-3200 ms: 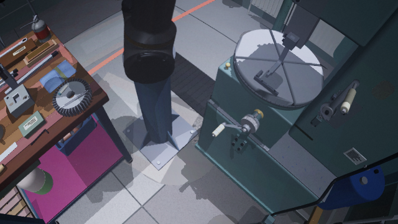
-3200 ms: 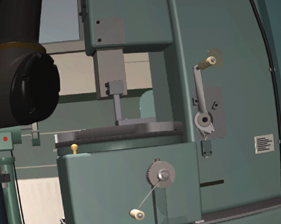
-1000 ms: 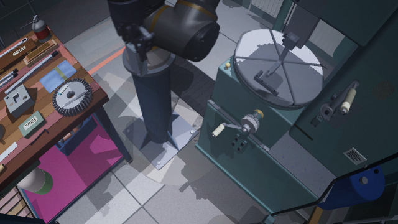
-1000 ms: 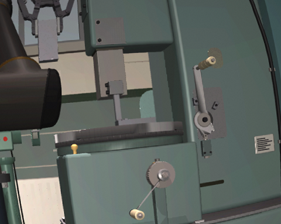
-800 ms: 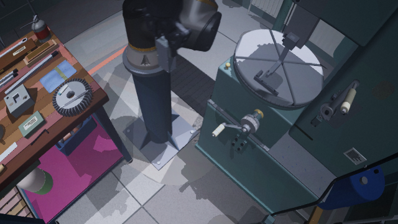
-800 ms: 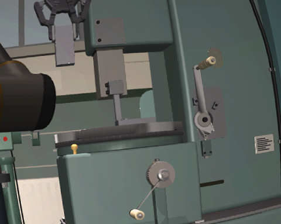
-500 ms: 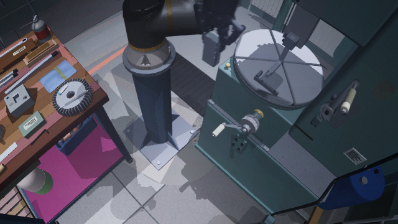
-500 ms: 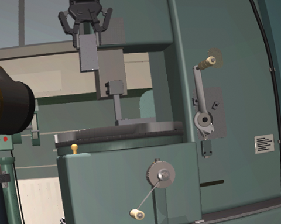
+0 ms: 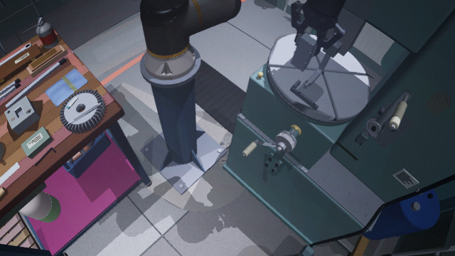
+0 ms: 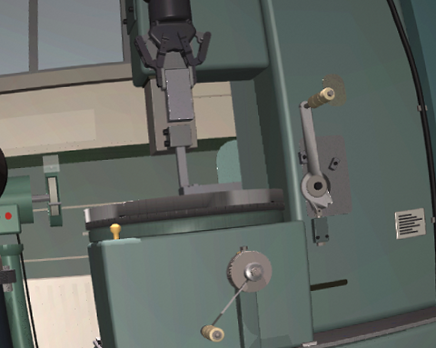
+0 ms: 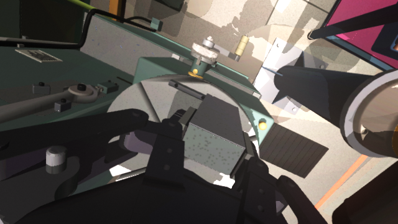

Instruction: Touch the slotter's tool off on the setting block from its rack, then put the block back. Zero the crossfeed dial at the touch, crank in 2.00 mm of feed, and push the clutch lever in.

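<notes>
The grey setting block (image 10: 179, 94) hangs high above the round slotter table (image 9: 321, 87), well clear of its surface. In the wrist camera the block (image 11: 214, 137) fills the middle, with the table beneath it. The slotter's tool (image 10: 182, 166) stands down onto the table behind the block. The crossfeed dial (image 10: 249, 271) with its crank handle (image 10: 212, 333) sits on the front of the saddle. The clutch lever (image 10: 311, 144) stands upright on the column to the right. My gripper (image 10: 177, 64) is above the table and grips the setting block.
The slotter's ram head is right behind the gripper. The robot's pedestal (image 9: 177, 117) stands left of the machine. A workbench (image 9: 42, 103) on the far left carries a gear cutter (image 9: 82, 111), tools and a grey rack (image 9: 20, 114).
</notes>
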